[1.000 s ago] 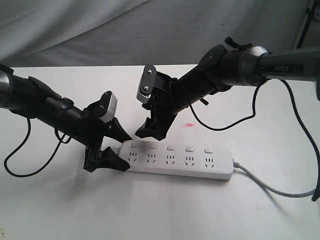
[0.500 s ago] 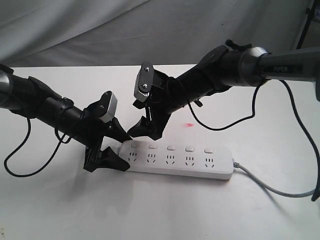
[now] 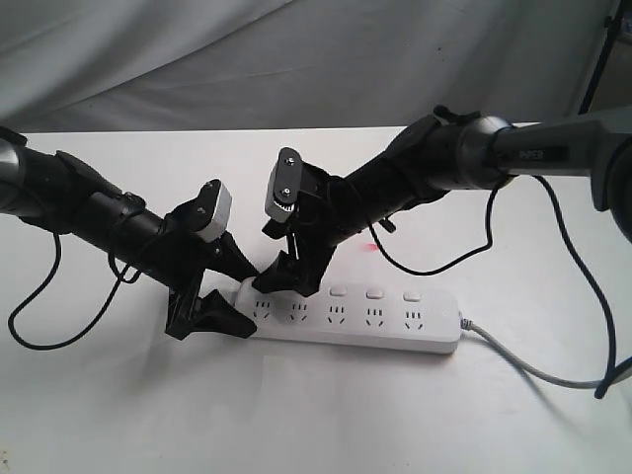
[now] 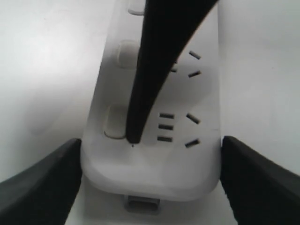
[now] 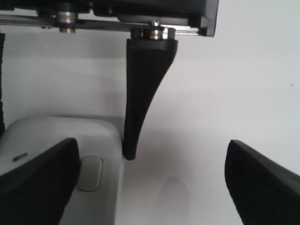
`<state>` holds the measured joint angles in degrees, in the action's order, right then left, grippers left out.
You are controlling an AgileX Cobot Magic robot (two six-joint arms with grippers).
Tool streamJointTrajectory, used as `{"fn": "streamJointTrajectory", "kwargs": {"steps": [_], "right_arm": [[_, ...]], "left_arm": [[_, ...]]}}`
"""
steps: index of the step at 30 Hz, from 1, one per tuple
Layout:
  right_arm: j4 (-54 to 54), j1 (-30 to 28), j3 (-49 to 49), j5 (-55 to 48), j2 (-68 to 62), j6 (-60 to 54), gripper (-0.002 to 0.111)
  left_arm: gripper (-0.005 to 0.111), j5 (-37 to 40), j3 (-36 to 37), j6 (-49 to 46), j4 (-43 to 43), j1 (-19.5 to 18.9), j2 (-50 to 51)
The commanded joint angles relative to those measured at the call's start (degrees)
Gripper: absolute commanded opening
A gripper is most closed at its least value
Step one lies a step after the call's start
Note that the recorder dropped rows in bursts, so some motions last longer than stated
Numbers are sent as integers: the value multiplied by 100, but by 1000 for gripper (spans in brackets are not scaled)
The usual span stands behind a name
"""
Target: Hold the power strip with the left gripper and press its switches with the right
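- Left claw [image 3: 253, 299] is clamped on the power strip [image 3: 395, 321], with one finger on each long side of its 9 o'clock end.
- Right claw [image 3: 288, 281] has its fingers spread wide, and its arm slants in from about 2 o'clock. One fingertip [image 4: 133, 135] sits on the strip's top, just beside the end switch [image 4: 115, 122].
- The strip lies flat on the white counter [image 3: 395, 425], running 9 to 3.
- The grey cord [image 3: 533, 370] leaves the 3 o'clock end and trails toward 4 o'clock.

The right gripper's [image 3: 286, 284] jaws hide the power strip's [image 3: 395, 331] first two switches.
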<state>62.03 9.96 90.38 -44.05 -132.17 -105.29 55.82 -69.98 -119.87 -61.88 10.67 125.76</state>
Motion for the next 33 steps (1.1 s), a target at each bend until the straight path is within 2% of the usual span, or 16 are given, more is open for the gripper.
{"fn": "streamJointTrajectory", "kwargs": {"steps": [1, 4, 20, 33], "right_arm": [[116, 16, 8, 27, -6, -106, 77], [218, 16, 103, -196, -6, -94, 77], [-277, 16, 103, 287, -20, -41, 77], [-799, 16, 65, 230, -20, 204, 77]], "left_arm": [[3, -188, -35, -12, -19, 25, -17], [3, -188, -35, -12, -19, 25, -17], [3, -188, -35, -12, -19, 25, -17], [3, -188, -35, -12, -19, 25, -17]]}}
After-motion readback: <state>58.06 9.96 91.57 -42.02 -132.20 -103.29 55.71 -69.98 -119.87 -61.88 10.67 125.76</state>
